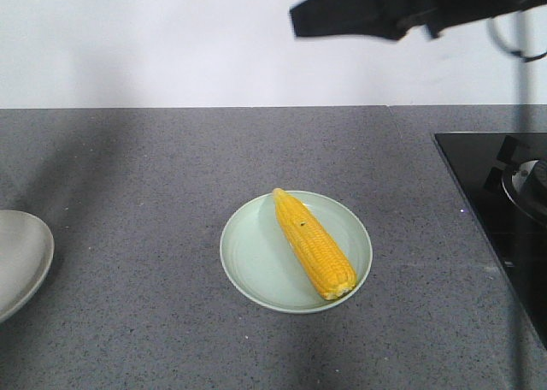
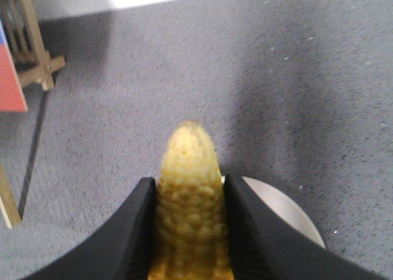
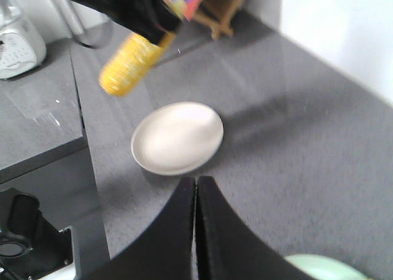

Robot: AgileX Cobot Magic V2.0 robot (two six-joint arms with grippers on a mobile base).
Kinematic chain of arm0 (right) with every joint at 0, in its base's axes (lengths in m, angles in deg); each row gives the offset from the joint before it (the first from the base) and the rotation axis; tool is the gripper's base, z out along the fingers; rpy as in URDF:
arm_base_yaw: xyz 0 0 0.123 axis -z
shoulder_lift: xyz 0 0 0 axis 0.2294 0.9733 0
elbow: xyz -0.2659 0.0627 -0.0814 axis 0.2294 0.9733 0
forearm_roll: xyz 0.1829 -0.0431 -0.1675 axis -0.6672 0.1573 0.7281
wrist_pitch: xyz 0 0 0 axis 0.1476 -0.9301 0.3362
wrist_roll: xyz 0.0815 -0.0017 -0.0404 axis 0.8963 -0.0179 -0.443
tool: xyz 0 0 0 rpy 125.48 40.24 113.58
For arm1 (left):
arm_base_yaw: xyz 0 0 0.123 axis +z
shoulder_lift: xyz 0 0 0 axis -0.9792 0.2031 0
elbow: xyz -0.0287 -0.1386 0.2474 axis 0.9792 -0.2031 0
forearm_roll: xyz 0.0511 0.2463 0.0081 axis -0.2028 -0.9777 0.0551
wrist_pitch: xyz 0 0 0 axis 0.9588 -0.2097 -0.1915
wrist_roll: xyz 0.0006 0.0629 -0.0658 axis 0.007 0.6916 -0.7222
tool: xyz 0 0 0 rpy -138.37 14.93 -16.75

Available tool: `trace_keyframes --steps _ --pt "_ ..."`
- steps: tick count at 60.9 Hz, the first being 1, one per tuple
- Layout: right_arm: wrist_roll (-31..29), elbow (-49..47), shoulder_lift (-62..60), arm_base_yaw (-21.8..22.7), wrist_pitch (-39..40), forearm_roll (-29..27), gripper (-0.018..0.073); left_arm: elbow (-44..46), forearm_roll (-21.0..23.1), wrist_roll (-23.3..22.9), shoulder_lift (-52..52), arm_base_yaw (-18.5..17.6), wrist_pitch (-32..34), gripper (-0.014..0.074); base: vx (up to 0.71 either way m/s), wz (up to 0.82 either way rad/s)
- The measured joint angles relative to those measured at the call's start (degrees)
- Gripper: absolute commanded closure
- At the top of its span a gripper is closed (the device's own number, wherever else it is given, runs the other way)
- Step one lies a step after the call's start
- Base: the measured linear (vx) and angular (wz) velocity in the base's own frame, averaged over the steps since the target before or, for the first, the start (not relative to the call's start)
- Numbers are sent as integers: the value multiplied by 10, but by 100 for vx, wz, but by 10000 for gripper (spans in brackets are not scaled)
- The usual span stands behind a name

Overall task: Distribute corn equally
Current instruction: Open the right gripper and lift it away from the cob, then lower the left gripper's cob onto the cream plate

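left hand (image 2: 187, 231) grips a cob (image 2: 189, 194) raised above the white plate (image 3: 178, 137) — evidently to set it there. right hand (image 3: 195, 188) closed, empty, held high. second cob (image 1: 313, 242) lies diagonally on the green plate (image 1: 248, 253) — desk (image 1: 128, 193) otherwise bears a hob (image 1: 504, 210).

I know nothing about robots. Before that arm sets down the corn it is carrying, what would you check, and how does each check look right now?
1. Grip: the left gripper is shut on the carried yellow corn cob, a black finger against each side. Ok.
2. Target: the empty off-white round plate shows nothing on it. Ok.
3. Position: the cob hangs up and to one side of that plate in the right wrist view, not over it. Not ok yet.
4. Other arm: the right gripper is shut, empty and apart from the plate. Ok.
5. Share so far: the pale green round plate holds one yellow corn cob. Ok.
6. Remaining cobs: none in view. Cannot tell.
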Motion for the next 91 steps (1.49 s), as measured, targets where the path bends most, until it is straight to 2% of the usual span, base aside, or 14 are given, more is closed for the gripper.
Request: trace_keyframes --steps 11,25,69,80,91 --pt "-8 -1 -108 0 -10 22 564 -77 35 0 17 41 40 603 0 0" --pt "2 -4 -180 0 -14 77 564 -170 47 0 48 53 94 603 0 0" --pt "26 -4 -199 0 -18 102 564 -177 44 3 78 53 97 586 0 0" --pt "26 -4 -199 0 -18 102 564 -177 44 15 78 53 97 511 0 0" --pt "26 -4 -199 0 -18 102 564 -177 44 17 78 53 97 352 0 0"
